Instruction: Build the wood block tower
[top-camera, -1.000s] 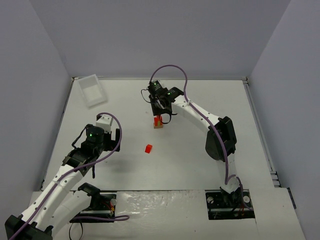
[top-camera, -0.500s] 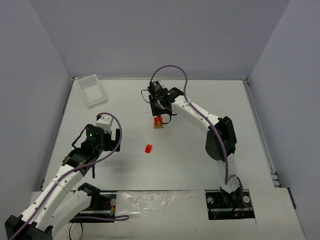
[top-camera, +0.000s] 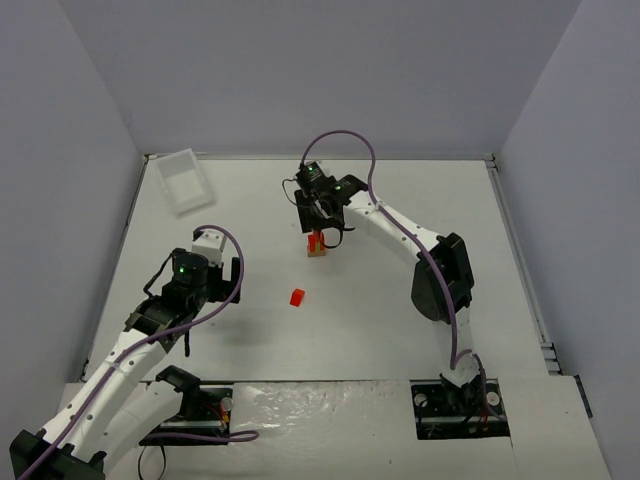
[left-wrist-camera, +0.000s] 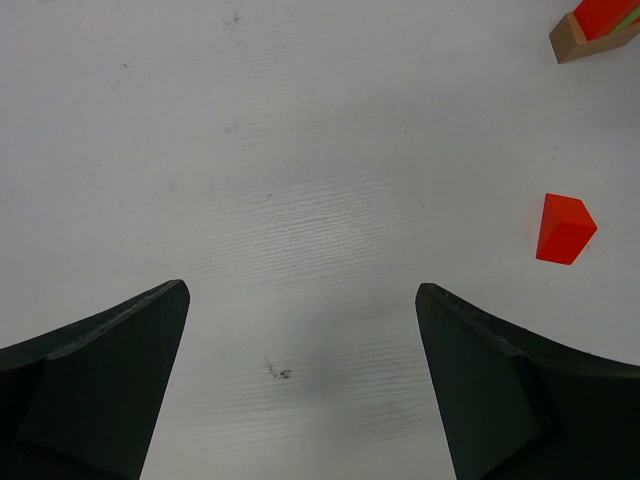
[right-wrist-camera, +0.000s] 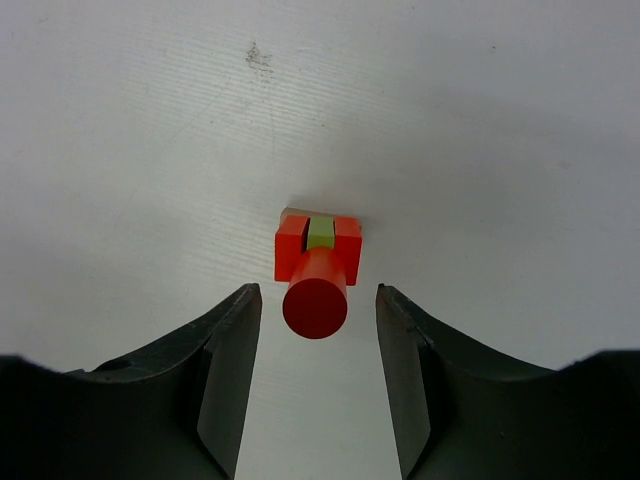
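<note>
Matte grey walls (top-camera: 300, 70) are enclosing a white, faintly ribbed counter (top-camera: 400, 300). The right claw (right-wrist-camera: 318, 292) is standing open astride the wooden tower (right-wrist-camera: 318, 245), clear of its smooth red cylinder (right-wrist-camera: 315, 308). The left claw (left-wrist-camera: 302, 295) is gaping wide.

Overhead view spans the table (top-camera: 400, 300); both close wrist views share the tower (right-wrist-camera: 318, 262).

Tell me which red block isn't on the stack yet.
The loose red block, lying alone on the table, apart from the stack. The other red pieces, the red cylinder on top included, all sit on the wood block tower.
</note>
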